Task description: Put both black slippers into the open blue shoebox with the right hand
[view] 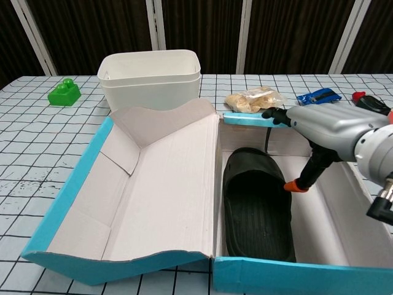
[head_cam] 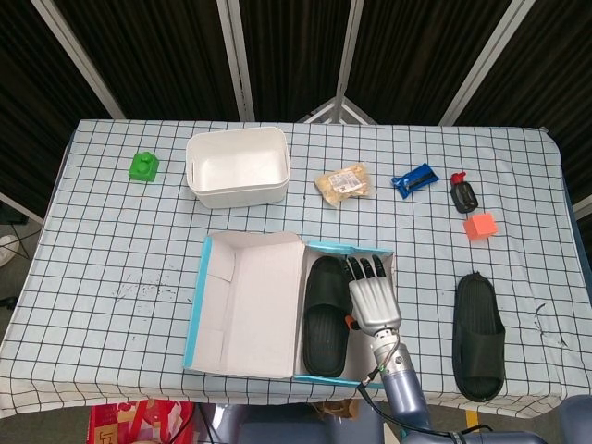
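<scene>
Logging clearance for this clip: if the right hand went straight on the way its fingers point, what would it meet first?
Probably the far wall of the blue shoebox: the right hand points away from the robot, fingertips near that rim. It may be raised enough to clear it; the height is unclear.

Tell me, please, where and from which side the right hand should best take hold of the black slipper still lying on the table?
Probably by the strap band of the slipper on the table, coming from above. It lies sole-down, lengthwise toward the robot, right of the shoebox, so the raised band offers something to pinch. The right hand is open above the box.
</scene>
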Robot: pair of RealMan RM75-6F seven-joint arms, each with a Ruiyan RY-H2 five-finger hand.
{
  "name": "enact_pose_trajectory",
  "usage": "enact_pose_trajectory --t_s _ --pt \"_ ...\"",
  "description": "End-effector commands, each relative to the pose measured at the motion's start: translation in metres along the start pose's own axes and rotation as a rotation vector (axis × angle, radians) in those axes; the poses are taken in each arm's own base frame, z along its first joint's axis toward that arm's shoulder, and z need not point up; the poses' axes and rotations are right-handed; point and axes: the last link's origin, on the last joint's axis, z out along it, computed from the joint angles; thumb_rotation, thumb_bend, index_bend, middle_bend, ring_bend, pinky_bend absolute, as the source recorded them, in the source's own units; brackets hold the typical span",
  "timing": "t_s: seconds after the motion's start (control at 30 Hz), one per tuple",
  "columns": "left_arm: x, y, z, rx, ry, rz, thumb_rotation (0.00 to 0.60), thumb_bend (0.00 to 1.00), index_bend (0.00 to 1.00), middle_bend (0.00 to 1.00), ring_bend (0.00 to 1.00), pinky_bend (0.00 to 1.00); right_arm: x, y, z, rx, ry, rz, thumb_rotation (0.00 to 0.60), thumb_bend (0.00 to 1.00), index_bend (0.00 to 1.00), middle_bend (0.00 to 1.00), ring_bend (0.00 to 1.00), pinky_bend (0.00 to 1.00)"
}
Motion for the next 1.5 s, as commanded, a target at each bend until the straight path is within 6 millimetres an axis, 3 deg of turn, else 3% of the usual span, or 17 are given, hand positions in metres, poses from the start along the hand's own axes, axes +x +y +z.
enact_pose_trajectory --t_s 0.03,0.13,0.23,0.37,0.47,0.6,0.67,0.87,0.97,1.07,1.3,1.5 --pt "0.000 0.000 0.000 0.001 0.002 0.001 0.600 0.51 0.07 0.00 0.00 0.02 0.009 0.001 -0.004 -0.005 -0.006 0.008 0.600 0.20 0.05 0.12 0.11 0.00" --pt "0.001 -0.001 0.000 0.006 0.006 0.002 0.600 0.52 0.07 0.00 0.00 0.02 0.022 0.002 -0.010 -0.007 -0.003 0.029 0.600 0.22 0.12 0.15 0.13 0.00" --pt "0.002 -0.002 0.000 0.009 0.011 0.004 0.600 0.51 0.07 0.00 0.00 0.02 0.041 0.003 -0.017 -0.012 0.036 0.086 0.600 0.31 0.21 0.23 0.21 0.01" --pt "0.002 -0.002 0.001 0.012 0.021 0.008 0.600 0.51 0.07 0.00 0.00 0.02 0.080 0.013 -0.032 -0.025 0.147 0.232 0.600 0.34 0.23 0.26 0.24 0.04" --pt "0.003 -0.002 0.002 0.013 0.035 0.009 0.600 0.51 0.07 0.00 0.00 0.02 0.100 0.032 -0.037 -0.059 0.210 0.253 0.600 0.34 0.23 0.26 0.24 0.04" --pt "0.004 -0.003 0.004 0.008 0.074 0.010 0.600 0.51 0.07 0.00 0.00 0.02 0.127 0.081 -0.047 -0.152 0.322 0.168 0.600 0.34 0.23 0.26 0.23 0.04" --pt "0.006 0.002 0.004 -0.034 0.125 0.001 0.600 0.51 0.07 0.00 0.00 0.02 0.140 0.132 -0.071 -0.285 0.352 0.012 0.600 0.34 0.23 0.26 0.21 0.04" --pt "0.005 0.007 0.000 -0.096 0.181 -0.017 0.600 0.51 0.07 0.00 0.00 0.02 0.154 0.185 -0.110 -0.362 0.270 -0.097 0.600 0.34 0.23 0.25 0.17 0.02" --pt "0.007 0.007 -0.003 -0.112 0.211 -0.022 0.600 0.47 0.07 0.00 0.00 0.02 0.156 0.218 -0.131 -0.440 0.190 -0.167 0.600 0.34 0.20 0.22 0.16 0.01" --pt "0.006 0.007 -0.002 -0.111 0.217 -0.016 0.600 0.45 0.07 0.00 0.00 0.02 0.152 0.235 -0.146 -0.455 0.167 -0.146 0.600 0.34 0.17 0.21 0.15 0.01" --pt "0.003 0.008 0.000 -0.110 0.202 -0.011 0.600 0.45 0.07 0.00 0.00 0.02 0.125 0.258 -0.174 -0.458 0.139 -0.131 0.600 0.33 0.10 0.14 0.13 0.01" --pt "0.001 0.010 -0.001 -0.116 0.186 -0.012 0.600 0.45 0.07 0.00 0.00 0.02 0.096 0.270 -0.185 -0.455 0.144 -0.108 0.600 0.33 0.09 0.13 0.13 0.01"
